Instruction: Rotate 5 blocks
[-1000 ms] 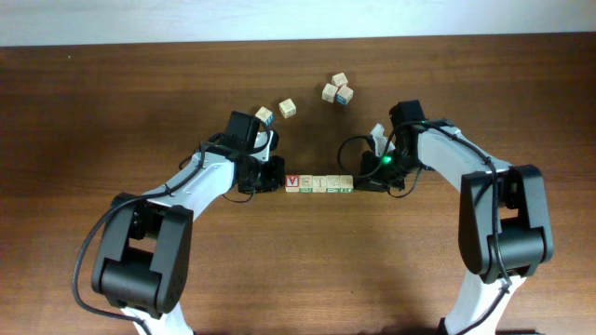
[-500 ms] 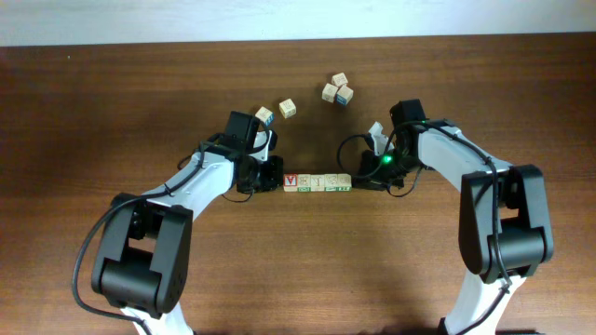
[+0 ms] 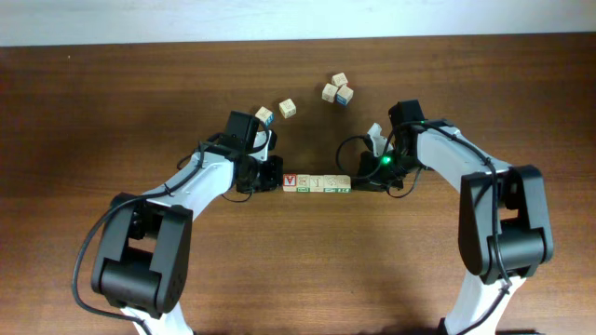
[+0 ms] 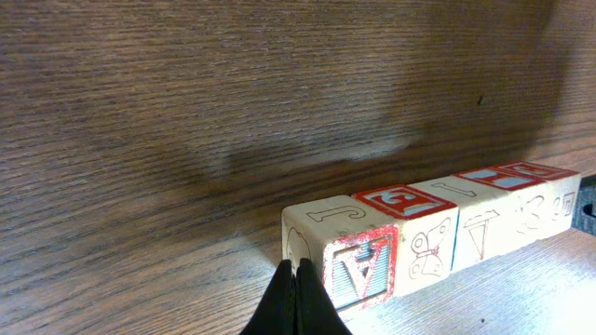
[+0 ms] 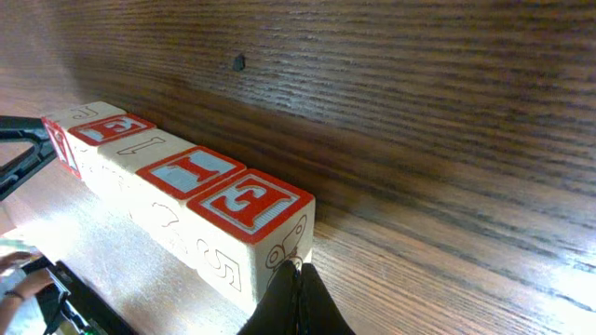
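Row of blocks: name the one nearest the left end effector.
The end block with the red-framed A on its outer face: the shut left end effector sits at its corner; the other four lie farther along.

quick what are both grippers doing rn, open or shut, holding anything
left gripper: shut, holding nothing, tips at one end of the block row
right gripper: shut, holding nothing, tips at the other end

A brown wooden table [image 3: 93, 112] filled the view. Spare cubes [image 3: 288, 108] lay scattered toward twelve o'clock, with a tight cluster [image 3: 337, 91] rightmost.
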